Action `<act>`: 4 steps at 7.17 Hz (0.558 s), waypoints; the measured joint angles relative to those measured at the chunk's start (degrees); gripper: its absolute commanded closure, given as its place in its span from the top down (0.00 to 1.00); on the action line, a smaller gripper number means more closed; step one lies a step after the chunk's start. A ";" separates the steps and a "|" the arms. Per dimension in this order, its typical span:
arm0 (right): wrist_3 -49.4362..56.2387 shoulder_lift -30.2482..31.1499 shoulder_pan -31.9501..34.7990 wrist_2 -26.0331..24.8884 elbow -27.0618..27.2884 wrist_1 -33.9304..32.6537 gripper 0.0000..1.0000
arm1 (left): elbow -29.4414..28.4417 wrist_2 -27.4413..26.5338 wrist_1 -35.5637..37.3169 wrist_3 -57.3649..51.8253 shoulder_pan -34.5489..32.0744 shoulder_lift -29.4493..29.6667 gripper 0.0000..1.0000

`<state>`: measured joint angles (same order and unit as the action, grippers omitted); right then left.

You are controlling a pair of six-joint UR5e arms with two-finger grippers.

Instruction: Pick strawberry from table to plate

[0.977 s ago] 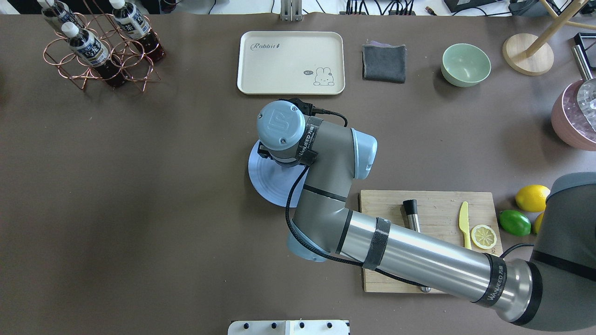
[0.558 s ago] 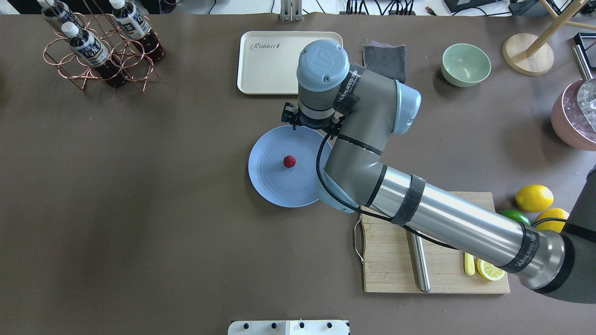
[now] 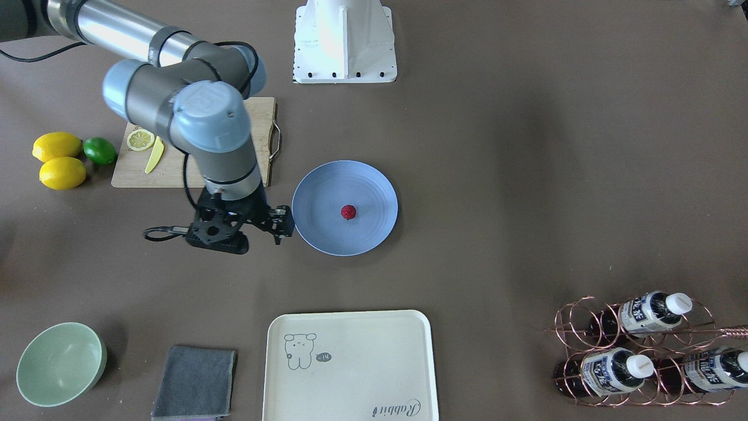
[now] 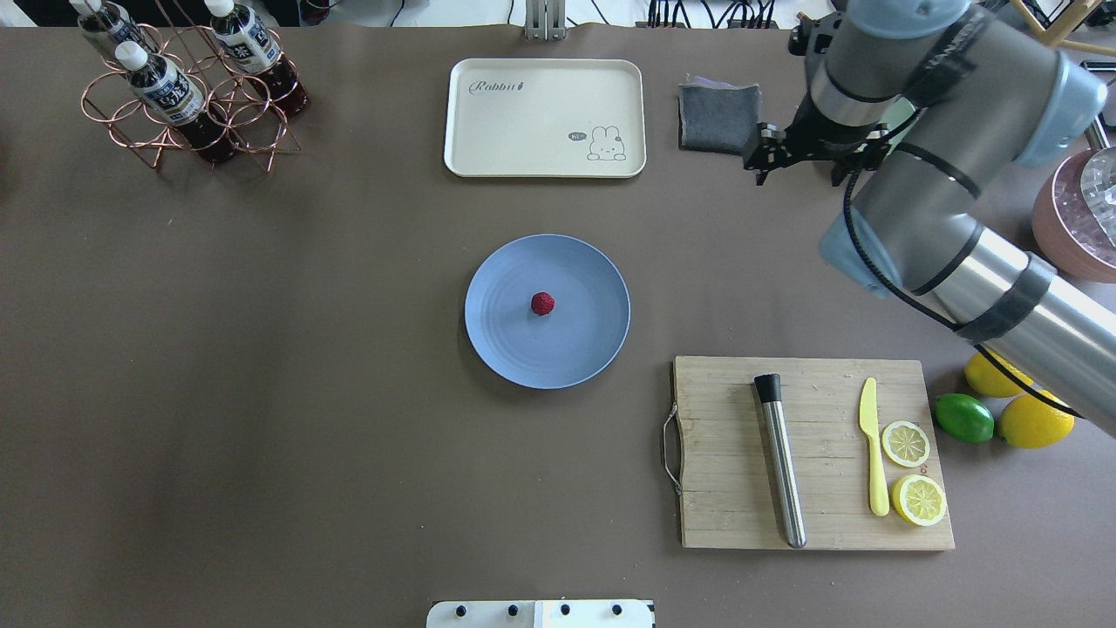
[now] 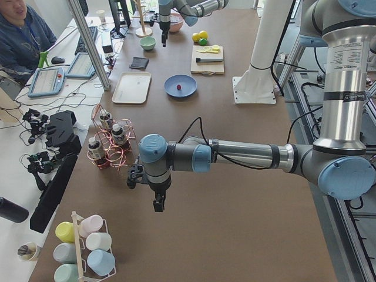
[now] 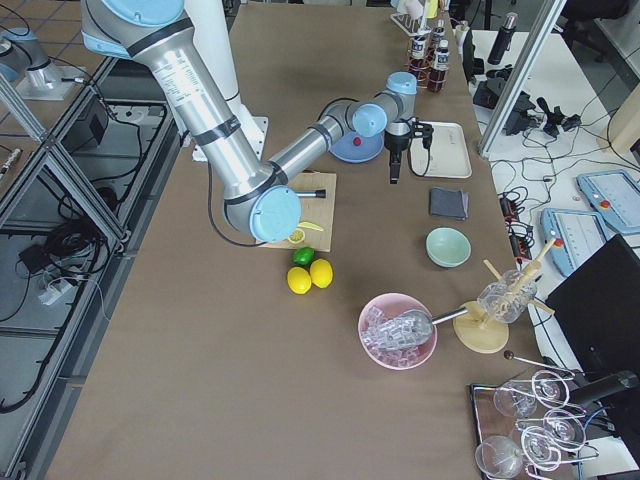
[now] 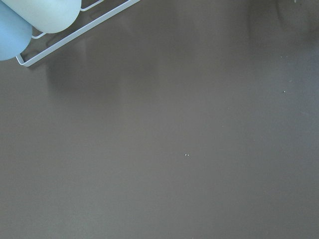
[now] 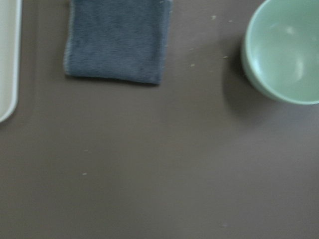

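The strawberry (image 4: 542, 303), small, dark red and bumpy, lies near the middle of the round pale-blue plate (image 4: 575, 349) on the grey-brown table (image 4: 261, 392). It also shows on the plate (image 3: 327, 234) in the front-facing view as the strawberry (image 3: 348, 211). Nothing touches it. My right gripper (image 4: 798, 164) hangs open and empty at the far right, above the table between the grey cloth and the mint bowl. My left gripper (image 5: 158, 202) hovers over bare table far from the plate; I cannot tell whether it is open or shut.
A cream tray (image 4: 545, 118), a grey cloth (image 4: 719, 118) and a mint bowl (image 4: 872, 122) line the far edge. A cutting board (image 4: 811, 453) with a knife and lemon slices lies at the right, beside lemons and a lime. A bottle rack (image 4: 187, 83) stands far left.
My right arm has pulled off the plate and swung to the far right. The strawberry stays behind on the plate, uncovered since 0.6 s ago.
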<state>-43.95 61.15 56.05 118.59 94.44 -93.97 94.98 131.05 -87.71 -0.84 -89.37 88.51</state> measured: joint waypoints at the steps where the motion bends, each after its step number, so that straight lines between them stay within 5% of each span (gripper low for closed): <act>1: 10.15 4.75 4.99 2.49 0.94 0.13 1.00 | 0.00 -0.01 0.00 0.10 -0.01 -0.34 0.98; 4: 40.58 18.03 21.53 8.34 0.75 0.19 1.00 | 0.22 -0.03 0.02 0.26 0.02 -0.22 0.98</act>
<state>-3.37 79.17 77.58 126.92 95.19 -93.78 95.20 131.02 -87.69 -0.58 -89.35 88.29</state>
